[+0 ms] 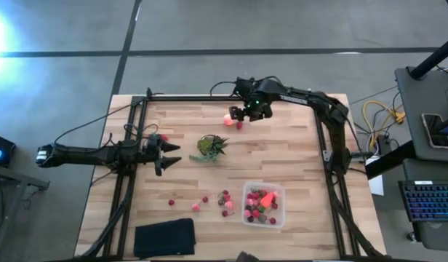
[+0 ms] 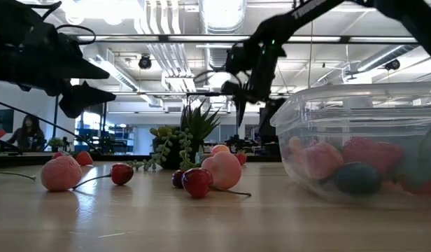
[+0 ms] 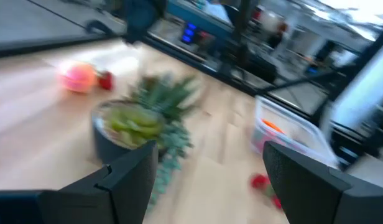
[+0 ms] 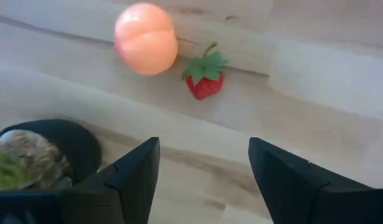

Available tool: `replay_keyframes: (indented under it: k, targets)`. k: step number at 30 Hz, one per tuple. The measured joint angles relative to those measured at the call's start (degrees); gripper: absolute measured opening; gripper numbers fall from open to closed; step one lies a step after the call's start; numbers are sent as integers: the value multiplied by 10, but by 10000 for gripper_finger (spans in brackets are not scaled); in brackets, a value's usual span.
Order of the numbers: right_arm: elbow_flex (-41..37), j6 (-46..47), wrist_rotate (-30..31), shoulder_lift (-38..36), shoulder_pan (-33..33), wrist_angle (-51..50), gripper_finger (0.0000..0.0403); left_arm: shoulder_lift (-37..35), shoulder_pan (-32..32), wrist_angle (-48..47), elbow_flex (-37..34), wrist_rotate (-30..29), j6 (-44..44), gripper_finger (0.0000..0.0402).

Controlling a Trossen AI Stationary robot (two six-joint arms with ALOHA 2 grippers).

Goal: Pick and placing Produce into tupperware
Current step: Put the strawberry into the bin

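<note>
I look down on the wooden worktop [image 1: 282, 145] from above. At about 5 o'clock stands the tupperware [image 1: 263, 205], and I judge it already part filled: several red and pink pieces and one orange-red piece [image 1: 267, 198] lie inside. So part of the job is done, but much is left.

The left gripper [image 1: 171, 155] waits at 9 o'clock, its fingers wide apart and empty, pointing at the green plant in its dark pot [image 1: 210, 146] near the middle. The right gripper [image 1: 247, 111] hovers at 12 o'clock, fingers spread well apart with nothing between them, just over the peach [image 4: 145, 38] and the strawberry [image 4: 204, 77], which lie just beside each other on the wood. I think these two are the next to be taken.

A black pad [image 1: 164, 237] lies at 7 o'clock; it is not part of the work.

Smaller pieces are not yet collected: a group of loose berries [image 1: 225, 201] just beside the box at its 9 o'clock side, and some further single ones toward 7 o'clock.
</note>
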Motion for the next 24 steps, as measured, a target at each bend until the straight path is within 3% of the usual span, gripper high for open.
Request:
replay_keyframes:
  k: [3,11,18,24]
  targets:
    - [11,-33,-34,46,-8,4,238,0,0,0,0,-29,0,277]
    - [93,-79,-1,125,-7,5,225,1,0,0,0,-28,0,277]
    - [179,-118,6,183,-5,-75,219,1,0,0,0,-28,0,277]
    - [196,-130,24,186,9,-93,219,0,0,0,0,-28,0,277]
